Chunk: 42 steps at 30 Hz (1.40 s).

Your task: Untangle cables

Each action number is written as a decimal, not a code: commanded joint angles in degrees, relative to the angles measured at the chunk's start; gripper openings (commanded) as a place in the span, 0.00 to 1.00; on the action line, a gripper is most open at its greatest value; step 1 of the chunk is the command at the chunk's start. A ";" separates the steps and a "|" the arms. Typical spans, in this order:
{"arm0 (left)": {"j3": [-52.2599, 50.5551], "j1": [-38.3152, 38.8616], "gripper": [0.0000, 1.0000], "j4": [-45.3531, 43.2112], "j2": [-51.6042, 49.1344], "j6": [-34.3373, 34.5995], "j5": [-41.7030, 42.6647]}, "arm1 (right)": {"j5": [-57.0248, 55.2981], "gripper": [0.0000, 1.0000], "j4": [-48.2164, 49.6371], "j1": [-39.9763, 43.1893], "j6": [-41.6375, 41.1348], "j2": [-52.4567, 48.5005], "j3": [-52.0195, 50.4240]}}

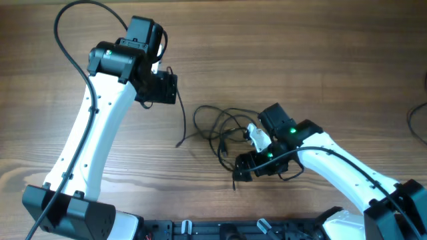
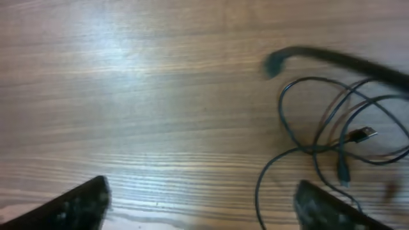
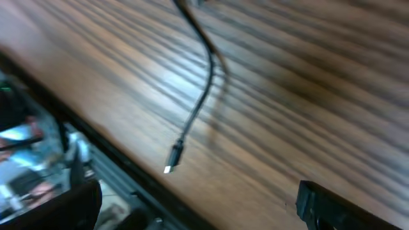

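Left gripper (image 2: 201, 203): fingers spread wide, nothing between them. Cables (image 1: 223, 128) lie in a loose tangle on the table (image 1: 300, 60), ahead of it and to its right. Right gripper (image 3: 192, 201): fingers likewise spread, empty, at the tangle's edge. One plug end (image 3: 172, 160) shows just ahead of it.
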State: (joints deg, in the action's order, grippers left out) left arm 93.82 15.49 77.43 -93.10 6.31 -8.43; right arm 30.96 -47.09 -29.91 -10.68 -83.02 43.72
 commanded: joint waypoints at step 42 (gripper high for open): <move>-14.88 0.07 1.00 -3.93 0.09 8.09 3.04 | -59.06 0.04 -19.02 1.18 10.75 -1.73 86.12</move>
State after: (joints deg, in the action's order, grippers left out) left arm 82.91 15.49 75.83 -93.14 13.67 -5.91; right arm -10.35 -66.32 -29.91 -2.87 -85.03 123.90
